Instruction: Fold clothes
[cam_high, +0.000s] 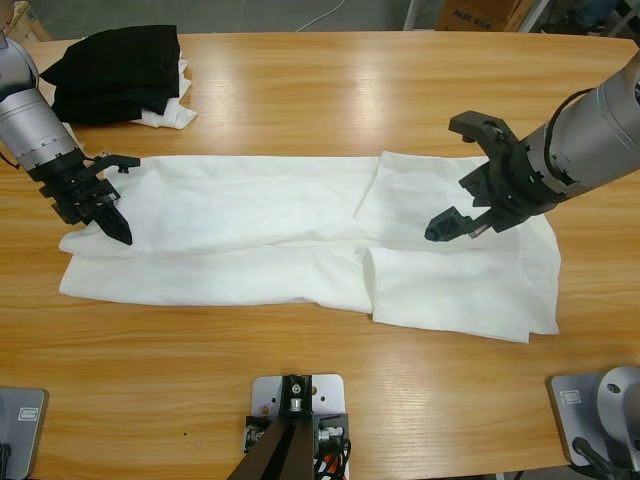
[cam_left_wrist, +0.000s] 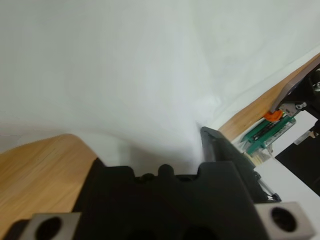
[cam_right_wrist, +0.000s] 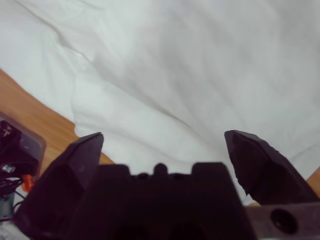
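The white T-shirt (cam_high: 260, 230) lies across the table as a long, wrinkled band, with a flap folded over at its right end. My left gripper (cam_high: 118, 230) rests on the shirt's left end. In the left wrist view the white fabric (cam_left_wrist: 125, 65) comes right down to the gripper's body and covers one side of it. My right gripper (cam_high: 462, 178) is open above the shirt's right part. The right wrist view shows nothing between its fingers (cam_right_wrist: 162, 137), only the shirt (cam_right_wrist: 200, 60) below.
A folded black garment (cam_high: 115, 70) sits at the back left on a small white cloth (cam_high: 172, 115). Bare wooden table (cam_high: 320, 90) runs behind and in front of the shirt. Boxes stand beyond the far edge.
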